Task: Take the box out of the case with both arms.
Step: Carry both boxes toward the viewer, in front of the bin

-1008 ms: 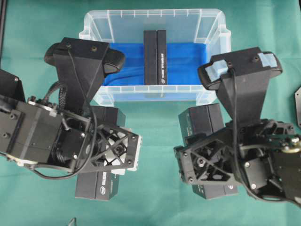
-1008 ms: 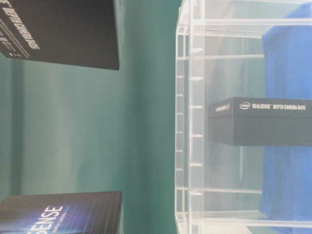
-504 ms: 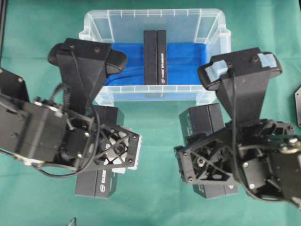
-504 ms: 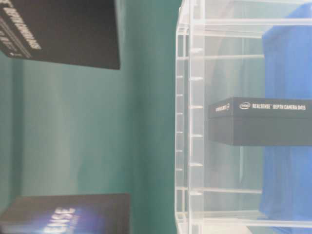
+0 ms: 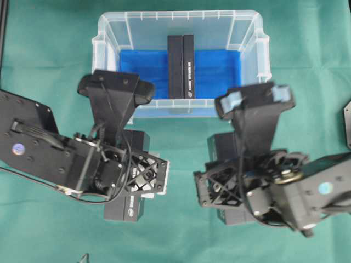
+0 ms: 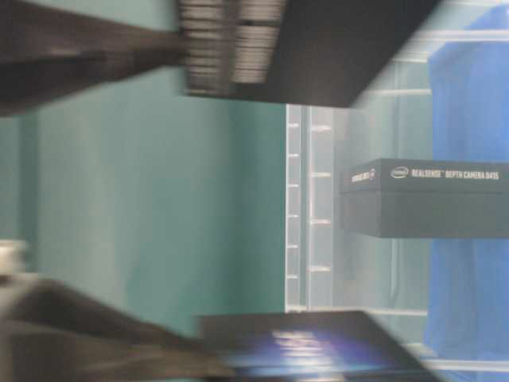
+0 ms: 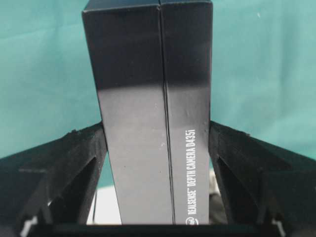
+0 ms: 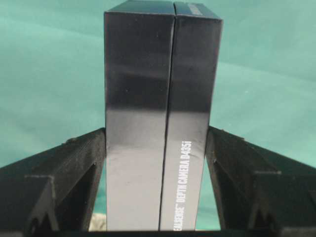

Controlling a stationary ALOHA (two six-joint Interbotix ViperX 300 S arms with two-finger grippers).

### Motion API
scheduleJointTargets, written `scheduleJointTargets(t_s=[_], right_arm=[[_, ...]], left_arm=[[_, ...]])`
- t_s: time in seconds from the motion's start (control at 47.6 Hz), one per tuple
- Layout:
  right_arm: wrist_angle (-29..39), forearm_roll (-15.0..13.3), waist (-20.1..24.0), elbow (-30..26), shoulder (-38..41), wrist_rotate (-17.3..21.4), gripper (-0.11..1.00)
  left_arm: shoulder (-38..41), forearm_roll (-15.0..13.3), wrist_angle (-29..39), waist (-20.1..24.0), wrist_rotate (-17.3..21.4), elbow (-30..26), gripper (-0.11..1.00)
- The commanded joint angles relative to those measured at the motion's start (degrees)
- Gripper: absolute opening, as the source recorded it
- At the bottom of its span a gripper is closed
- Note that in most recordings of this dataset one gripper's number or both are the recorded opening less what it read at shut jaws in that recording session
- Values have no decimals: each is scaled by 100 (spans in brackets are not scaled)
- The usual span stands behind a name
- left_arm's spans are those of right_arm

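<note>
Your left gripper [image 7: 158, 148] clamps a black box [image 7: 153, 108]; right gripper [image 8: 158, 158] clamps another box [image 8: 160, 118], both outside the case [image 5: 181, 24].

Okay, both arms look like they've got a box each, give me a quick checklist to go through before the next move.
1. Left gripper clamps its black box on both sides: ok.
2. Right gripper clamps its box on both sides: ok.
3. Both held boxes outside the case, over the green cloth: ok.
4. Case emptied: not ok, one black box stands on the blue liner.
5. Held boxes lifted off the cloth: cannot tell.
6. Clear gap between the two arms in the overhead view: ok.
</note>
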Motion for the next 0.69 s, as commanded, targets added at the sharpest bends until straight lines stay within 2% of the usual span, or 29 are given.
scheduleJointTargets(t_s=[0.0,0.189,0.315,0.483,0.672], right_arm=[[-439,70,-9,325,-88,149,65],[-1301,141,-9,1028,-97,536,65],[-1652,132,-35,1345,-53,624,65],[-1960,176,-79,1512,70,624,65],[-1951,149,-114,1538,70,589,65]], left_arm=[[-220,26,-545,-18,-255,387,63],[-167,26,-1547,-88,-615,1187,63],[-97,-18,-1925,-105,-642,1547,63],[9,-88,-2224,-114,-633,1705,63],[-18,-88,-2224,-97,-606,1793,63]])
